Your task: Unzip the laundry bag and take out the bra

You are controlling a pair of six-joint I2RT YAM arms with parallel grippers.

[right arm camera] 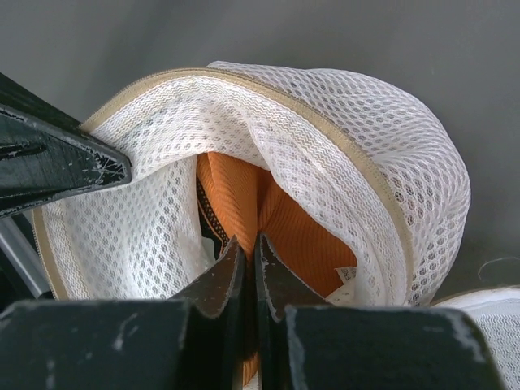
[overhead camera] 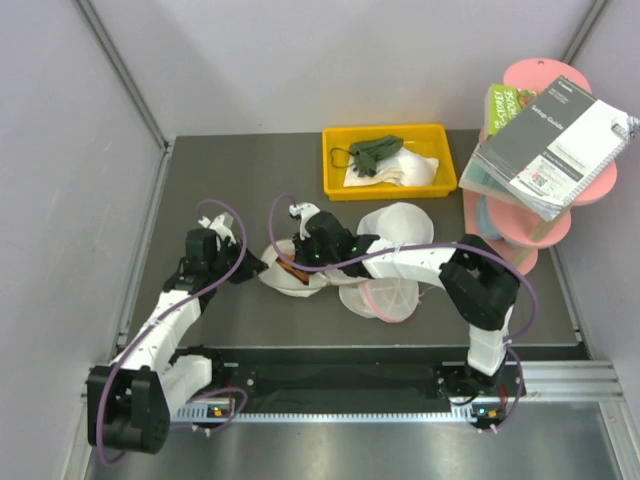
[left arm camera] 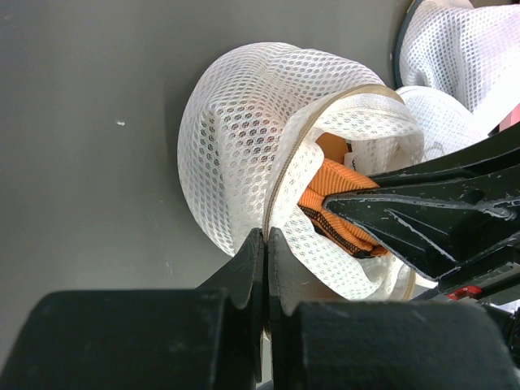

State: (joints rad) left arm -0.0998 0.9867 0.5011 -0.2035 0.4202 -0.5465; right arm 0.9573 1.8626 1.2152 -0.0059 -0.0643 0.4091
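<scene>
The laundry bag [overhead camera: 288, 276] lies near the middle of the table [overhead camera: 240, 180], already unzipped, and the orange bra [right arm camera: 284, 219] sits in its mouth. In the top view the left gripper [left arm camera: 266, 237] is at the bag's 9 o'clock, closed tight on the beige rim [left arm camera: 280, 171]. The right gripper [right arm camera: 244, 248] enters from 3 o'clock and is pinched on the bra, so I judge the pull should go toward 3 o'clock.
</scene>
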